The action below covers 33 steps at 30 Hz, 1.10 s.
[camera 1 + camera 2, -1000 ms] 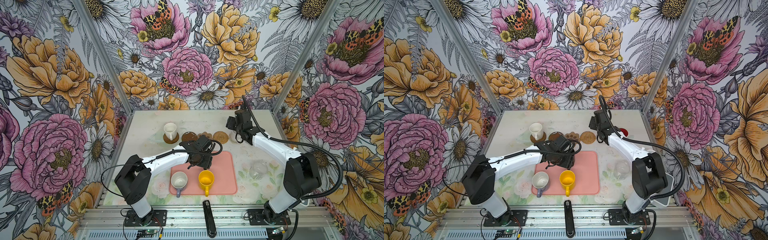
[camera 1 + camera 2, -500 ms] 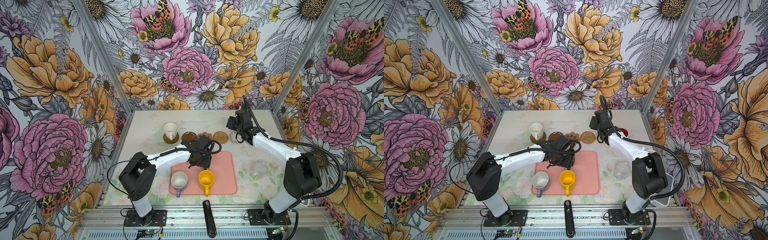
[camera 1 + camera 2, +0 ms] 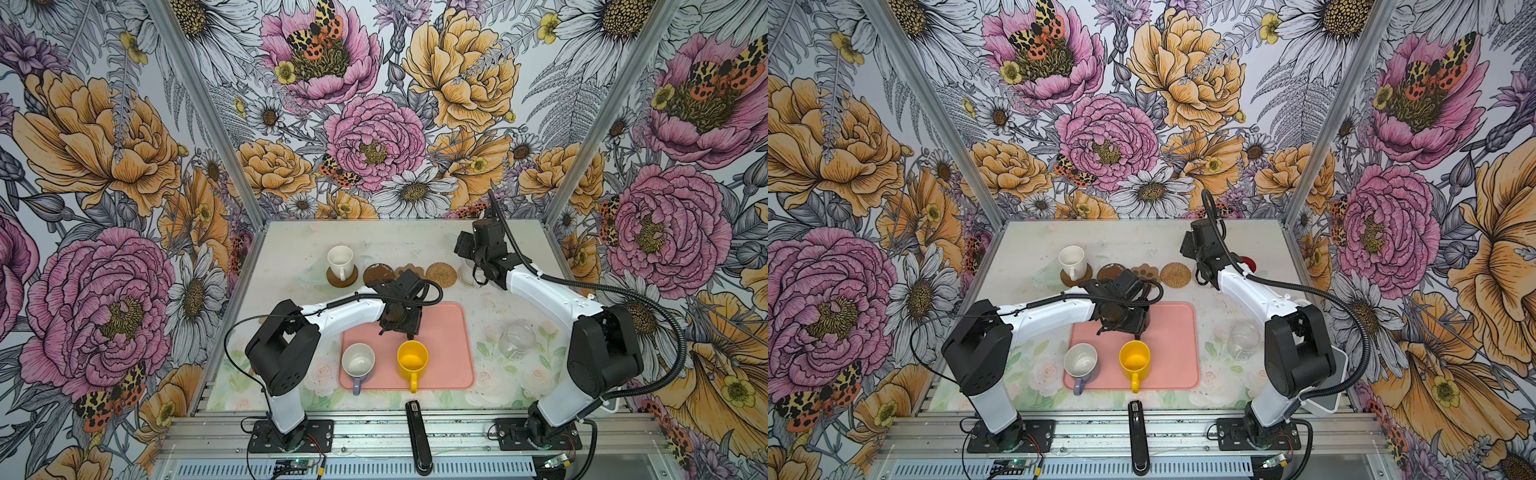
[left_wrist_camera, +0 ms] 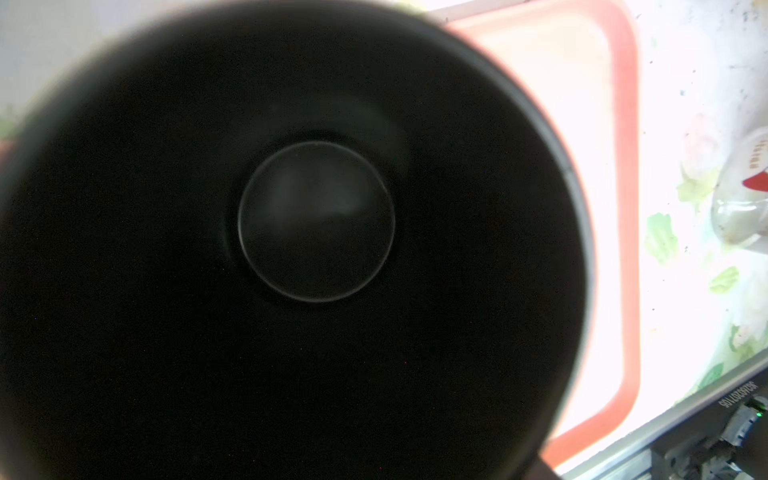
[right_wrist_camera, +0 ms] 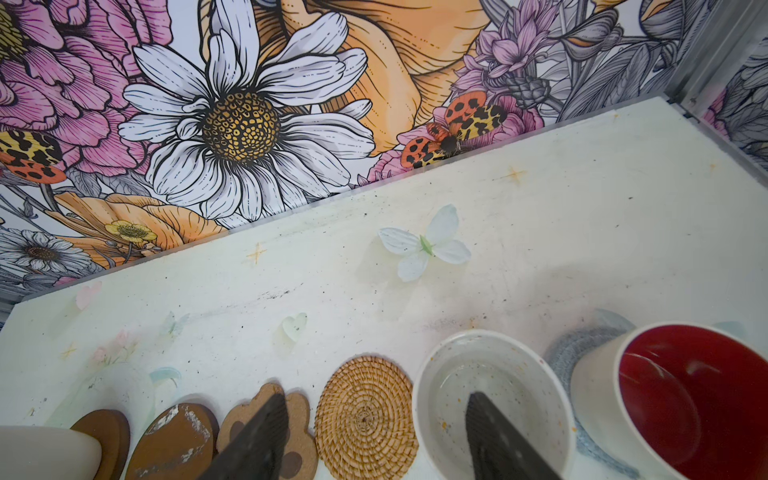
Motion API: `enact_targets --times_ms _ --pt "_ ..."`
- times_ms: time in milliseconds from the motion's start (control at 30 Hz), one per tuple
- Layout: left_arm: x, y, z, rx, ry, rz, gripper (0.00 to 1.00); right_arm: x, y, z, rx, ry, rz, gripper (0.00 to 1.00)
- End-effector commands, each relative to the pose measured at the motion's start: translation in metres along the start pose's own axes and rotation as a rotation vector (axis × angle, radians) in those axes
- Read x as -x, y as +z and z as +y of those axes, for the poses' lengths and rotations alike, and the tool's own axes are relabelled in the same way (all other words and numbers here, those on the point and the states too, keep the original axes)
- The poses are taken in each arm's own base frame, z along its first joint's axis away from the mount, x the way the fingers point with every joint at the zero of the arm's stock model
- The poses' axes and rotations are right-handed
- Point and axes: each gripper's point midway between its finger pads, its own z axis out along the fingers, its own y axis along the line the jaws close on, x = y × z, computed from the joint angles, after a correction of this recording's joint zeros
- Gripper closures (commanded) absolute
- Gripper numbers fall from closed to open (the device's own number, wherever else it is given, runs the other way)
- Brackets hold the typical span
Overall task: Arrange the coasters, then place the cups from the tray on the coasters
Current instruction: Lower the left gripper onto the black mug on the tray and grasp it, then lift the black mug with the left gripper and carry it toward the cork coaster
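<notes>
My left gripper (image 3: 400, 321) hangs straight over the black cup (image 4: 316, 220) at the back left of the pink tray (image 3: 446, 349). The cup's dark inside fills the left wrist view and hides the fingers. A lavender cup (image 3: 358, 362) and a yellow cup (image 3: 412, 358) stand at the tray's front. The white cup (image 3: 340, 260) sits on a brown coaster (image 3: 341, 278). My right gripper (image 5: 376, 399) is open above the golden coaster (image 5: 365, 415), one finger over the paw coaster (image 5: 299, 444), the other over the speckled cup (image 5: 490, 386). The red-lined cup (image 5: 685, 399) stands on the pale blue coaster (image 5: 569, 353).
A second brown coaster (image 3: 378, 274) lies bare between the white cup and the paw coaster. A clear glass jar (image 3: 516, 340) stands right of the tray. A black bar (image 3: 417, 432) lies on the front rail. Flowered walls close in the table on three sides.
The left arm's elbow has swung slightly right and its wrist has settled over the black cup. The right arm has not moved.
</notes>
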Motion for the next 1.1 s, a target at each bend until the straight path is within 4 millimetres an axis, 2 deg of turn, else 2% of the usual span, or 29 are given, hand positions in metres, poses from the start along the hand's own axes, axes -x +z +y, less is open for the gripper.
enact_targets --times_ms 0,200,400,633,733,933,1067 --pt "0.013 -0.003 0.003 0.014 -0.025 -0.037 0.41 0.001 0.001 -0.001 0.007 0.021 -0.008 0.3" --pt "0.013 -0.001 0.007 0.029 -0.03 -0.039 0.47 0.001 0.002 -0.001 0.01 0.025 -0.008 0.3" --pt "0.012 0.001 0.01 0.041 -0.036 -0.028 0.59 0.002 0.002 0.0 0.013 0.028 -0.01 0.3" --pt "0.015 -0.001 0.013 0.059 -0.027 -0.033 0.67 0.002 0.002 0.0 0.016 0.028 -0.011 0.3" --pt "0.014 -0.002 0.012 0.063 -0.024 -0.032 0.74 0.002 0.002 0.0 0.018 0.028 -0.01 0.3" --pt "0.015 -0.004 0.017 0.109 -0.013 -0.034 1.0 0.0 0.003 0.001 0.022 0.028 -0.004 0.3" --pt "0.018 -0.008 0.016 0.118 -0.007 -0.054 1.0 -0.001 0.005 0.001 0.022 0.028 0.0 0.31"
